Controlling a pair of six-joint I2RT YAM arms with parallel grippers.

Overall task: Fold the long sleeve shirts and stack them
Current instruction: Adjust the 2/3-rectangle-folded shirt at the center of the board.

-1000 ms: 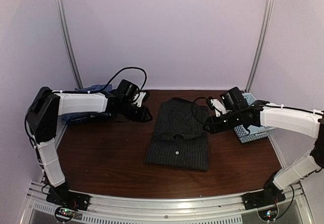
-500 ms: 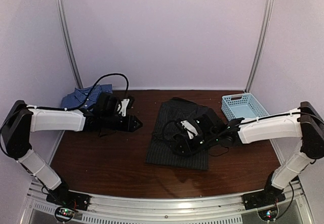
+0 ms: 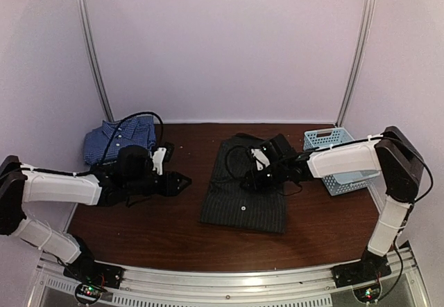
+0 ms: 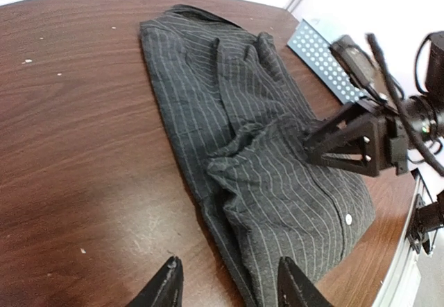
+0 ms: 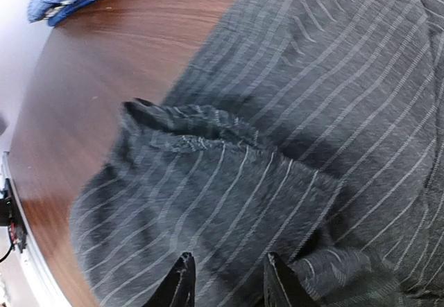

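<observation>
The black pinstriped long sleeve shirt (image 3: 239, 203) lies partly folded in the middle of the table, one white button showing. The blue checked shirt (image 3: 119, 135) lies folded at the back left. My left gripper (image 3: 182, 181) hovers low over the wood just left of the black shirt, open; in its wrist view the shirt (image 4: 277, 182) has its near edge lying between my fingertips (image 4: 166, 286). My right gripper (image 3: 250, 181) hangs over the shirt's upper middle, open, with flat striped cloth (image 5: 312, 78) under the gap and a ridged fold just ahead.
A light blue plastic basket (image 3: 347, 179) stands at the back right, behind my right forearm. Brown table (image 3: 139, 231) shows on both sides of the black shirt. A rail runs along the near edge.
My left arm has drawn back toward the near left, uncovering the blue shirt, and its jaws have widened. My right arm swung in from the basket side over the black shirt.
</observation>
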